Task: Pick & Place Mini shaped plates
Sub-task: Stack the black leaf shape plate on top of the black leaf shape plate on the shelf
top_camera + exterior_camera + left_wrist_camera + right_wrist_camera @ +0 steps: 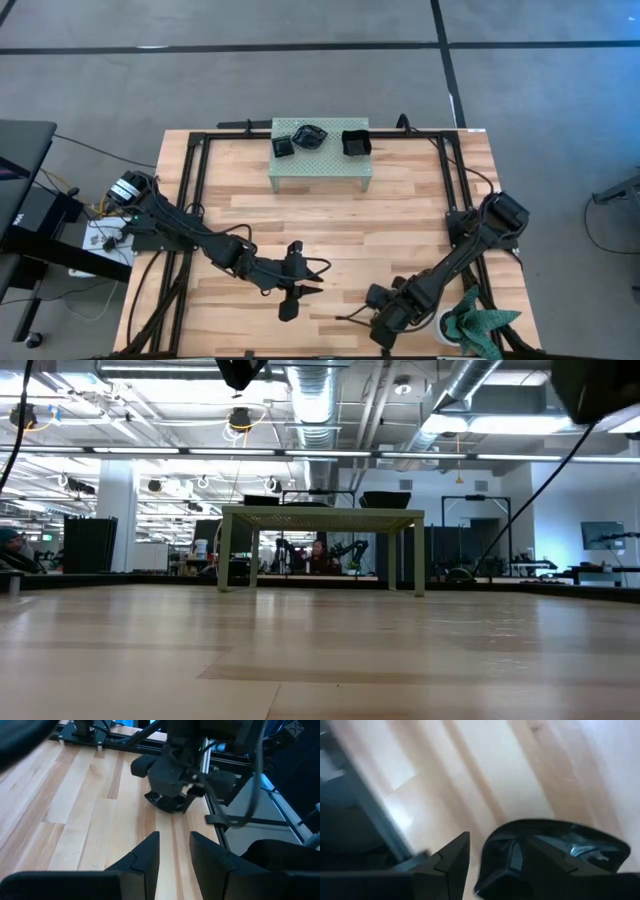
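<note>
Mini shaped plates are seen in two places. Three glossy black plates rest on top of the pale green perforated stand (318, 160) at the far side of the bench (330, 230): a square plate (283, 147) near the stand's left end, a wavy-edged plate (309, 135) just beside it, and a deeper square plate (356, 142) near the right end. A fourth black plate (555, 855) lies under the right hand (385, 325), low at the near right part of the bench; in the right wrist view the plate lies below the fingers, which are part open and not yet closed on it. The left hand (292, 300) is positioned above the near middle of the bench, pointed toward the right arm. Its two fingers (145, 857) are parted by a narrow gap, and nothing is held between them. In the low view the stand is seen on its four legs, with plates showing as dark shapes on its top.
</note>
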Controlling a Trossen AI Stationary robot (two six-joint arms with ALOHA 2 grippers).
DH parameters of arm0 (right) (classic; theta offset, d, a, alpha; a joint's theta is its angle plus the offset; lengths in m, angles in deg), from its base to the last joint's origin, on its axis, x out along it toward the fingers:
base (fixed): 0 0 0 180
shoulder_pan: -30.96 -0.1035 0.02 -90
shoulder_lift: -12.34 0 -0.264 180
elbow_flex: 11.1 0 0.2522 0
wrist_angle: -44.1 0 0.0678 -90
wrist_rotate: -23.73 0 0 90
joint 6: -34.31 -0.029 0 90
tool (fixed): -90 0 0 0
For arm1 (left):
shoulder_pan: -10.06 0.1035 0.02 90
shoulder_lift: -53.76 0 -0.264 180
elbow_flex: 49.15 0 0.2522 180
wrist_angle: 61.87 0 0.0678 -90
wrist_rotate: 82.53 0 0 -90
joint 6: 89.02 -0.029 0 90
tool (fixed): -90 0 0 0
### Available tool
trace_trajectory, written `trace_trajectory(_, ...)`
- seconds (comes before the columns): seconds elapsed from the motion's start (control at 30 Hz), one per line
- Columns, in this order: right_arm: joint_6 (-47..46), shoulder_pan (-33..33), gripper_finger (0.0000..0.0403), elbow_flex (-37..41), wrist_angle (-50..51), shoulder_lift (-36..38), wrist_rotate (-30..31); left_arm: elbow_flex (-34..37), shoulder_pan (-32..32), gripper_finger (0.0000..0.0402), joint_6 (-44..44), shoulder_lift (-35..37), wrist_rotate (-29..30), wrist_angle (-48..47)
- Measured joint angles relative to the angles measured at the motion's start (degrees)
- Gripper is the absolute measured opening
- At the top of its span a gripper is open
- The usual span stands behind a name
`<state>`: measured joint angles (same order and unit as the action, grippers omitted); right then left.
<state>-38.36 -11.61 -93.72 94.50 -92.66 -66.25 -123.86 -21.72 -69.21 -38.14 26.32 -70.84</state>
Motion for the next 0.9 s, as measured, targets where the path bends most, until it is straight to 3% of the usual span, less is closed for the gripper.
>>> trace_trajectory(0.57, -0.86, 0.0, 0.0167, 0.08, 1.65, -3.89, -1.49, 0.0, -0.16, 0.0108, 0.16, 0.0, -0.01, 0.38)
trace_trajectory(0.73, -0.21, -0.02, 0.0142, 0.08, 4.04, -3.85, -1.88, 0.0, -0.16, 0.0108, 0.16, 0.0, 0.0, 0.46)
trace_trajectory(0.9, 3.53, -0.02, 0.0106, 0.08, 5.68, -3.85, -6.27, 0.0, -0.16, 0.0108, 0.16, 0.0, 0.0, 0.68)
